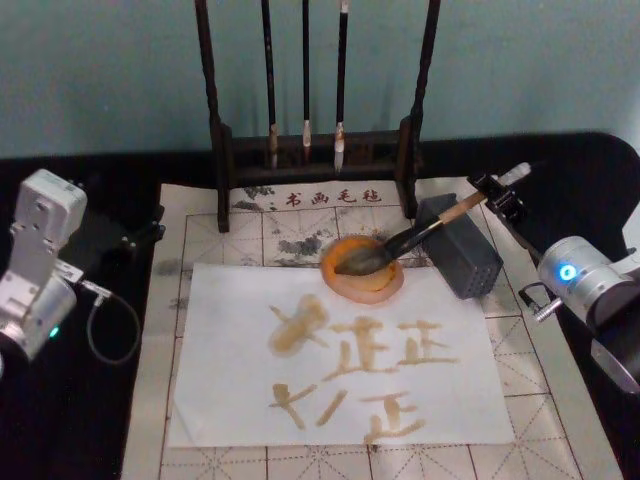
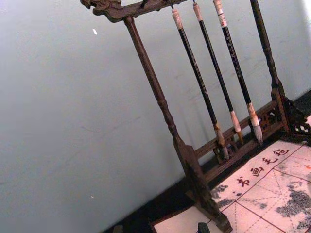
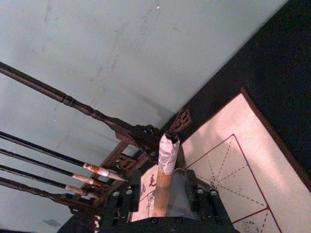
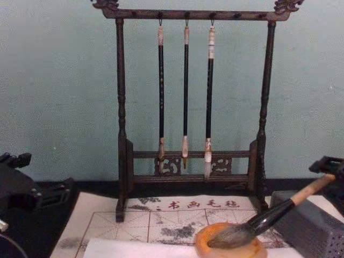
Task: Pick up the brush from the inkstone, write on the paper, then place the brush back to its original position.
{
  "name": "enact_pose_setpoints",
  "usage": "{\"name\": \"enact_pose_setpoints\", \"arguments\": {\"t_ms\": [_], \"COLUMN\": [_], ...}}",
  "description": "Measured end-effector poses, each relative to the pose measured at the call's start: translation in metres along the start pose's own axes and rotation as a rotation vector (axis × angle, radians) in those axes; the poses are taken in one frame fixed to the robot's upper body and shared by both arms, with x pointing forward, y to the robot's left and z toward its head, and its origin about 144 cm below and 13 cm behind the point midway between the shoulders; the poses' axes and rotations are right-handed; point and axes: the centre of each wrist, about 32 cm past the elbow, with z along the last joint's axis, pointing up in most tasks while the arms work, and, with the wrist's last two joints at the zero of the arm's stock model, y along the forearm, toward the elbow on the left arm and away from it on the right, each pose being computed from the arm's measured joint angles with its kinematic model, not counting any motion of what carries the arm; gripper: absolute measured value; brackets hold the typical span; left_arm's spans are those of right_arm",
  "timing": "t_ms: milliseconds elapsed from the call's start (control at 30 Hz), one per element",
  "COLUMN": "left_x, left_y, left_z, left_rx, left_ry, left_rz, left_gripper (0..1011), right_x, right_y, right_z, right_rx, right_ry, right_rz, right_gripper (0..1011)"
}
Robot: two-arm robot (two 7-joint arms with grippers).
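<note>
The brush (image 1: 420, 232) lies slanted, its bristles in the orange-brown inkstone (image 1: 340, 285) and its pale handle rising across a grey block toward the right. My right gripper (image 1: 497, 195) is closing around the taped handle top (image 3: 167, 155), with a gap showing on each side of the shaft. In the chest view the brush (image 4: 279, 209) leans out of the inkstone (image 4: 231, 250) to the right gripper (image 4: 330, 166). The white paper (image 1: 230, 390) lies in front of the inkstone and bears several brown characters. My left gripper (image 1: 140, 235) is parked off the mat at the left.
A grey perforated block (image 1: 465, 255) stands right of the inkstone under the brush handle. A dark wooden rack (image 1: 310, 150) with three thin hanging brushes (image 4: 185, 86) stands at the back. The cream grid mat (image 1: 570, 400) lies under everything on a black table.
</note>
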Motion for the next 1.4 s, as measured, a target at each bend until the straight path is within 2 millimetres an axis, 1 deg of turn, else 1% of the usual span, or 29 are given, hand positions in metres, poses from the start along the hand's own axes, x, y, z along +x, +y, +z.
{"name": "enact_pose_setpoints", "arguments": {"t_ms": [33,67,200,333,367,433,467,1233,1400], "left_x": [0.0000,0.0000,0.0000,0.0000,0.0000,0.0000,0.0000,0.0000,0.0000], "left_y": [0.0000,0.0000,0.0000,0.0000,0.0000,0.0000,0.0000,0.0000,0.0000], "left_z": [0.0000,0.0000,0.0000,0.0000,0.0000,0.0000,0.0000,0.0000,0.0000], "left_rx": [0.000,0.000,0.000,0.000,0.000,0.000,0.000,0.000,0.000], "left_ry": [0.000,0.000,0.000,0.000,0.000,0.000,0.000,0.000,0.000], "left_rz": [0.000,0.000,0.000,0.000,0.000,0.000,0.000,0.000,0.000], "left_gripper": [1001,1001,1001,1001,1001,1001,1001,1001,1001], "right_x": [0.0000,0.0000,0.0000,0.0000,0.0000,0.0000,0.0000,0.0000,-0.0007], "right_y": [0.0000,0.0000,0.0000,0.0000,0.0000,0.0000,0.0000,0.0000,-0.0012], "right_z": [0.0000,0.0000,0.0000,0.0001,0.0001,0.0001,0.0000,0.0001,0.0006], "right_rx": [0.000,0.000,0.000,0.000,0.000,0.000,0.000,0.000,0.001], "right_ry": [0.000,0.000,0.000,0.000,0.000,-0.001,-0.001,-0.001,-0.030], "right_rz": [0.000,0.000,0.000,0.000,0.000,0.000,0.000,0.000,0.025], "right_gripper": [605,547,446,303,287,211,195,187,187]}}
